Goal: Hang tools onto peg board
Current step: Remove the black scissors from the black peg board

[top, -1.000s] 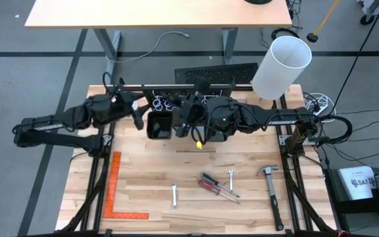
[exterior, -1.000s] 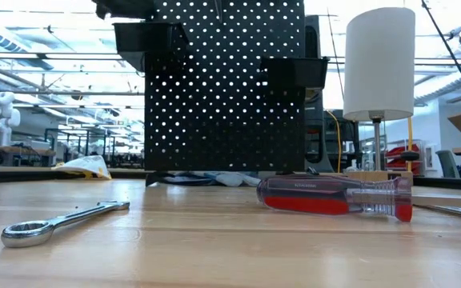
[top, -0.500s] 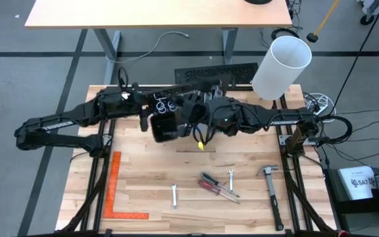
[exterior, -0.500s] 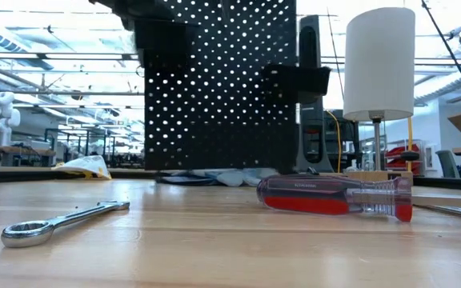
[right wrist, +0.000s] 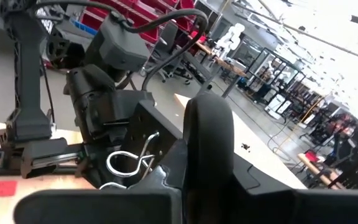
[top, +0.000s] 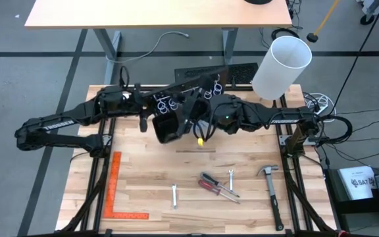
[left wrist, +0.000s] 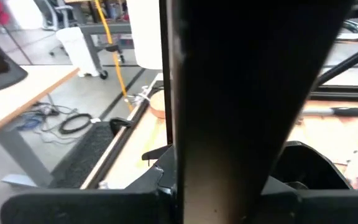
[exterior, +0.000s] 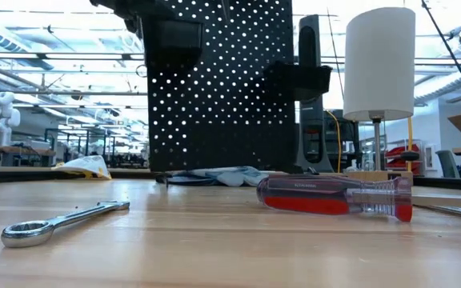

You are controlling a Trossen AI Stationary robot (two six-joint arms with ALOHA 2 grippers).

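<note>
The black perforated peg board [top: 191, 84] [exterior: 214, 88] stands askew at the table's far side, with silvery ring holders [top: 170, 103] and a black bin [top: 166, 126] on its front. My left gripper [top: 149, 109] comes from the left and is shut on the board's left end. My right gripper [top: 199, 120] comes from the right in front of the board, shut on a dark-handled tool [right wrist: 207, 143] whose yellow end [top: 201, 140] sticks out toward the near edge. Two screwdrivers [top: 217, 187] and two wrenches [top: 174, 196] [top: 231, 179] lie on the table. My left gripper has the peg board's left end [left wrist: 241, 93] between its fingers, coming level from the table's left. The dark panel fills its wrist view, so the exact part does not show. My right gripper pinches the tool's dark rounded handle [right wrist: 205, 155] between its two fingers, coming level from the right. The tool is clear of the table.
A hammer [top: 272, 189] lies near the right edge and an orange square ruler [top: 114, 191] at the near left. A white cylinder [top: 281, 66] stands at the far right. In the low view a wrench [exterior: 54, 222] and a red-handled screwdriver [exterior: 334, 197] lie in front of the board.
My left gripper has gone toward the table's right, up to the peg board's left end, and has shut on it. The board has turned about: its right end has swung toward the far edge and its left end toward the near edge. My right gripper has kept still.
</note>
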